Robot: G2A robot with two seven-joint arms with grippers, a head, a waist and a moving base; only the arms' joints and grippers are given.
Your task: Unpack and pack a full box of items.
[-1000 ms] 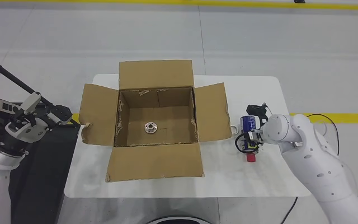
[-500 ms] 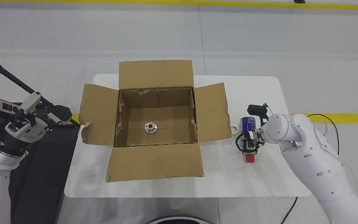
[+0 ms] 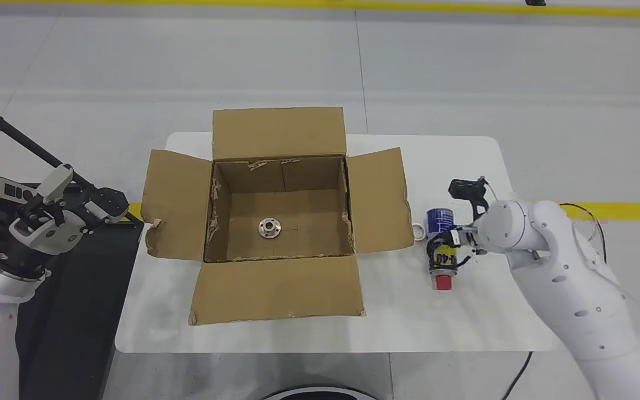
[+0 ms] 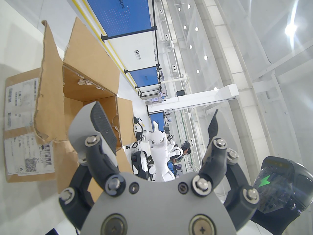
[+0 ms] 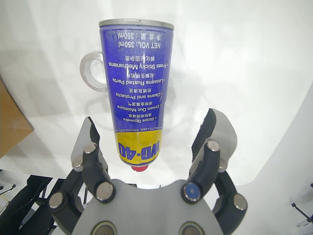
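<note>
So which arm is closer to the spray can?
Right. The right gripper straddles the spray can, fingers open; the left gripper is off the table, beyond the box.

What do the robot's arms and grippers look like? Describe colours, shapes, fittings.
The right arm has white rounded shells. The left gripper and right gripper each have a grey metal plate with silver bolts, black linkages, and grey fingers with black pads; the right one carries one blue-capped bolt.

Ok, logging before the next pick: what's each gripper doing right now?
Left gripper: open, empty.
Right gripper: open, straddling the spray can without gripping it.
</note>
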